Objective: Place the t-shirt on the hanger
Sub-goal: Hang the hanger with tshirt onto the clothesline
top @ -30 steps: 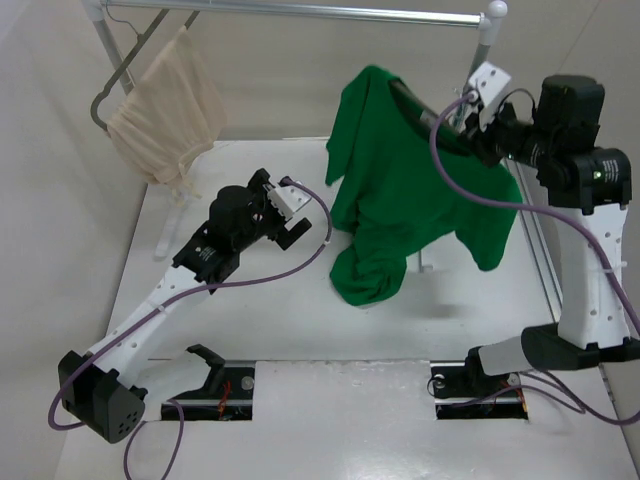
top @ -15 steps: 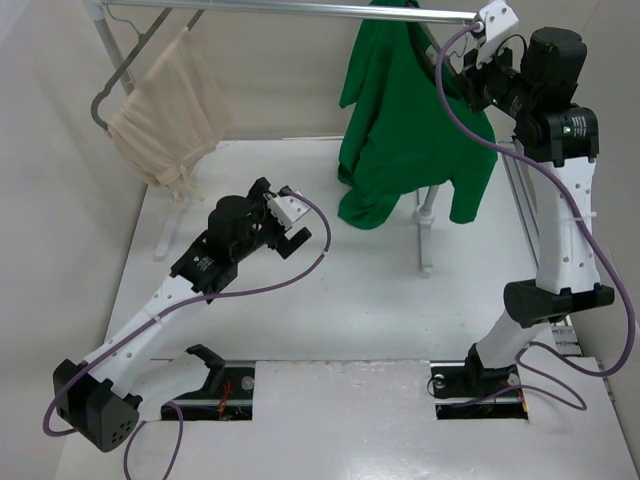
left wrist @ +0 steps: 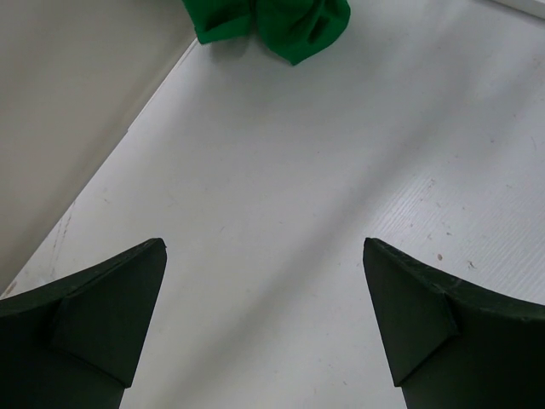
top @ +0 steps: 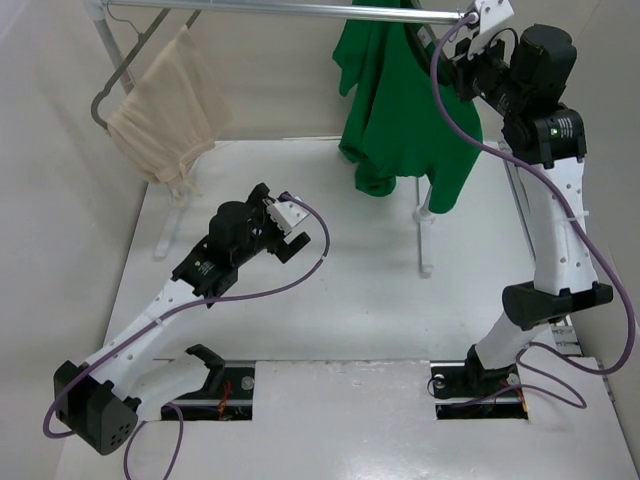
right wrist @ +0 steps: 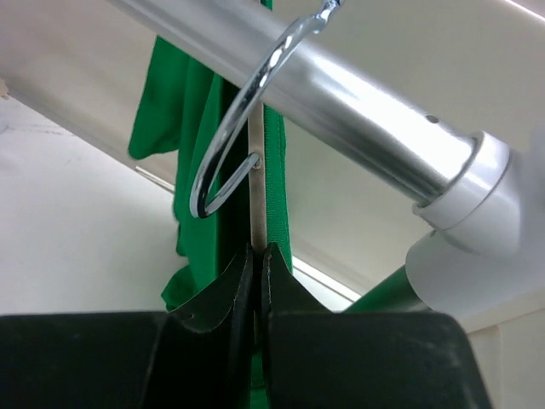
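The green t-shirt hangs from the top rail at the back right, its hem clear of the table. In the right wrist view the shirt drapes behind the hanger, whose thin brownish stem runs up to a metal hook curved against the silver rail. My right gripper is shut on the hanger's stem just below the hook; it sits high by the rail in the top view. My left gripper is open and empty over the table; its view shows the shirt's hem far ahead.
A beige garment hangs on a grey hanger at the rail's left end. The rail's white end fitting is close to my right gripper. The rack's upright and foot stand under the shirt.
My right arm has lifted the hanger with the shirt from above the table up to the rail, and the shirt now hangs free. My left gripper has hardly moved.
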Available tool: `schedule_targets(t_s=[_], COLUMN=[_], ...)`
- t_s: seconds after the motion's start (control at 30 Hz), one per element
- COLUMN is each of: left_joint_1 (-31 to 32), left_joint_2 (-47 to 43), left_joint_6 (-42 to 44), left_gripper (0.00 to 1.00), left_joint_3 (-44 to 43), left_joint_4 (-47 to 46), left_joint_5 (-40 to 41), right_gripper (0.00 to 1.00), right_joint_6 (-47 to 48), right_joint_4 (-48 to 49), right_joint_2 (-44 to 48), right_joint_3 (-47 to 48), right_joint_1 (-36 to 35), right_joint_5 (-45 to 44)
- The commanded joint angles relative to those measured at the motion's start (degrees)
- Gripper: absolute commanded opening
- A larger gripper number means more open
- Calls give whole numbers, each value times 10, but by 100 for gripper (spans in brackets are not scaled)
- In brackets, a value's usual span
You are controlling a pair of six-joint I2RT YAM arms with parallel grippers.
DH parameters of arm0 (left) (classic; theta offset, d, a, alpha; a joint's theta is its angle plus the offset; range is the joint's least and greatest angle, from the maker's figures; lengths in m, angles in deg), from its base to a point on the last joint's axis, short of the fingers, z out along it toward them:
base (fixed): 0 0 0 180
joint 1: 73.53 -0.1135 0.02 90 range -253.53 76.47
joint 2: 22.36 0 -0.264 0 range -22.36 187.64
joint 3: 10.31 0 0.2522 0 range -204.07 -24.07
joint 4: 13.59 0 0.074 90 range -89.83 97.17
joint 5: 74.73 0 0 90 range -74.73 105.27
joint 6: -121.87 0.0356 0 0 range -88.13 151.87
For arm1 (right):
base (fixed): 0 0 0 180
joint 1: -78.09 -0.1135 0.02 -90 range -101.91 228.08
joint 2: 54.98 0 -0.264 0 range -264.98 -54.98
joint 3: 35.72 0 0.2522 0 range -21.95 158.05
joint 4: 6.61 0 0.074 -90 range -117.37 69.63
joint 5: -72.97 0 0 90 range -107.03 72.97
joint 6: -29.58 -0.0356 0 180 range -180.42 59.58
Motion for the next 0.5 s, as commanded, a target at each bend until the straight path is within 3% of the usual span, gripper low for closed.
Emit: schedule_targets(t_s=[0.0, 0.17, 0.47], left_joint_1=[3, 3, 3], left_joint_2=[-16, -16, -27], left_joint_6=[-5, -5, -5], left_gripper=[100, 100, 100], left_joint_3=[3, 3, 21], left_joint_4=[-28, -33, -33], left_joint_5=[2, 2, 8], right_gripper=[0, 0, 0], right_joint_6=[-21, -47, -59], right_joint_4=[92, 97, 137], right_joint_2=[1, -51, -48], right_joint_3=[37, 50, -25], right_joint_1=[7, 23, 23], right_joint_5=[-18, -5, 19])
